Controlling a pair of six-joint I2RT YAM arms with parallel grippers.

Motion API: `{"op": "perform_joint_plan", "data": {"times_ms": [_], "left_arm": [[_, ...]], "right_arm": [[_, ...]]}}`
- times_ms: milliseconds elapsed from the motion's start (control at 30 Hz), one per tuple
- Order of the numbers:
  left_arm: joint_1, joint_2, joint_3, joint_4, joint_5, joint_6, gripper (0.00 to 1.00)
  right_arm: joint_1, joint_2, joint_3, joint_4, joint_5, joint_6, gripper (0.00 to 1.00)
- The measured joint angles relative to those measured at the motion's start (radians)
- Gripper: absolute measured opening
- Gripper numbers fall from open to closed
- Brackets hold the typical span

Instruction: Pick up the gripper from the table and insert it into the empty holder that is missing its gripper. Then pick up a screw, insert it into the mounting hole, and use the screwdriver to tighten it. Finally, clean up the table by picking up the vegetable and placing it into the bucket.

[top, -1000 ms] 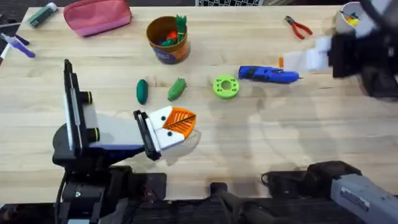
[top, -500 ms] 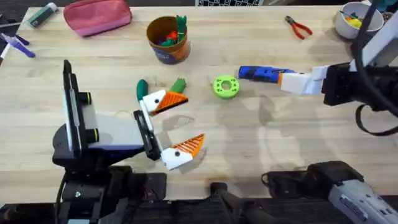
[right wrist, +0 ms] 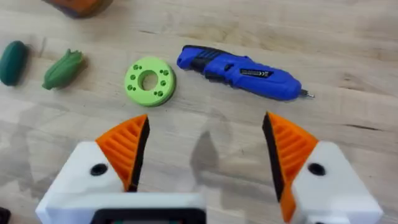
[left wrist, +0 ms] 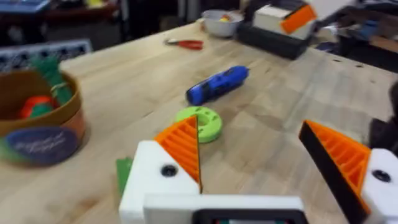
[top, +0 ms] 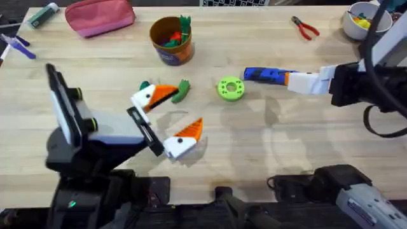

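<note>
My left gripper (top: 186, 107) is open, its white fingers with orange pads spread beside a light green vegetable (top: 183, 89) and over a dark green one (top: 144, 86). In the left wrist view the left gripper (left wrist: 255, 155) has the light green vegetable (left wrist: 124, 174) just behind one finger. The orange-brown bucket (top: 170, 39) stands farther back with toy vegetables in it. The blue screwdriver (top: 270, 76) lies right of the green disc (top: 230, 88). My right gripper (right wrist: 205, 152) is open and hovers just short of the screwdriver (right wrist: 242, 73). The loose gripper piece, empty holder and screw are out of view.
A pink pouch (top: 98, 16) and markers (top: 19, 44) lie at the back left. Red-handled pliers (top: 305, 27) and a white bowl (top: 359, 19) sit at the back right. Bare wood stretches across the front middle of the table (top: 267, 146).
The left gripper opened from shut and swung back and left toward the two vegetables. The right arm came down to the screwdriver, then held still.
</note>
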Motion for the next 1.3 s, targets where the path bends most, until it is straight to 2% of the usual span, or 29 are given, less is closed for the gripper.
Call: {"op": "perform_joint_plan", "data": {"times_ms": [133,233,367,467,567,667,833,900,1000,1133,1300], "left_arm": [[0.0,0.021,0.153,-0.247,-0.149,0.027,0.985],[0.0,0.099,0.308,-0.414,-0.285,0.068,0.985],[0.0,0.28,0.523,-0.541,-0.43,0.125,0.985],[0.0,0.444,0.665,-0.614,-0.511,0.151,0.985],[0.0,0.63,0.784,-0.671,-0.556,0.163,0.985],[0.0,0.789,0.853,-0.677,-0.58,0.169,0.985],[0.0,0.988,0.894,-0.645,-0.589,0.16,0.985],[-0.007,1.048,0.915,-0.656,-0.617,0.161,0.985],[-0.047,1.142,0.966,-0.685,-0.699,0.159,0.986],[-0.142,1.266,1.037,-0.705,-0.79,0.157,0.985],[-0.24,1.401,1.091,-0.716,-0.83,0.154,0.985]], "right_arm": [[0.0,0.0,0.0,0.0,0.0,0.0,0.994],[0.0,0.0,0.0,0.0,0.0,0.0,0.992],[0.0,0.0,0.0,0.0,0.0,0.0,0.994],[0.0,0.0,0.0,0.0,0.0,0.0,0.994],[0.0,0.0,0.0,0.0,0.0,0.0,0.993],[0.0,0.0,0.0,0.0,0.0,0.0,0.993],[0.0,0.0,0.0,0.002,0.0,0.0,0.993],[0.0,0.0,0.0,0.004,0.0,0.0,0.993],[0.0,0.0,0.0,0.004,0.0,0.0,0.993],[0.0,0.0,0.0,0.004,0.0,0.0,0.993],[0.0,0.0,0.0,0.005,0.0,0.0,0.993]]}}
